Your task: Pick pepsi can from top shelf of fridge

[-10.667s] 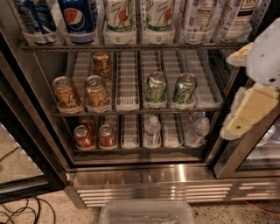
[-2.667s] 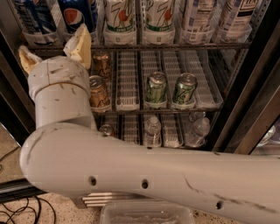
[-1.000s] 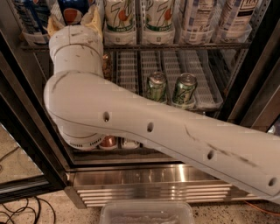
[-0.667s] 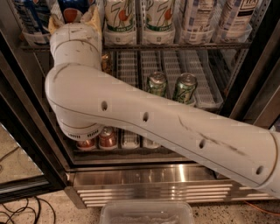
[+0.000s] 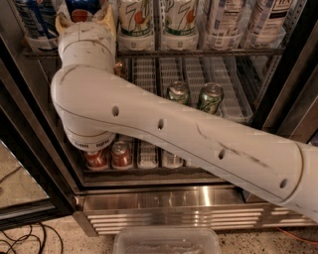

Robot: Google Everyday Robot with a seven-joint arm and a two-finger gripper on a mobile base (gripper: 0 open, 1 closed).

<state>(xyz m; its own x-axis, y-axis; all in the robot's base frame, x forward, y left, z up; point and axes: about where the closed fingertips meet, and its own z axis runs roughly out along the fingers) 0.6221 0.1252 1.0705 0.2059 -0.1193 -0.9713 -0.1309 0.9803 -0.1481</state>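
The pepsi can (image 5: 82, 7) stands at the left of the top shelf (image 5: 198, 51) of the fridge (image 5: 174, 208); only its lower blue body with a bit of red logo shows at the frame's upper edge. My gripper (image 5: 84, 18) is up at that shelf, open, with one cream finger on each side of the can. Whether the fingers (image 5: 110, 17) touch the can I cannot tell. My white arm (image 5: 164, 129) crosses the fridge front from the lower right and hides much of the left of the lower racks.
7up cans (image 5: 135, 20) stand right of the pepsi can, a white-blue can (image 5: 36, 20) left of it. Green cans (image 5: 210, 96) sit on the middle rack, red cans (image 5: 120, 154) on the bottom one. Dark door frame (image 5: 30, 124) at left. A clear bin (image 5: 166, 240) lies on the floor.
The gripper rose from middle-rack height to the top shelf and now straddles the pepsi can. Over the last second the arm shifted only slightly.
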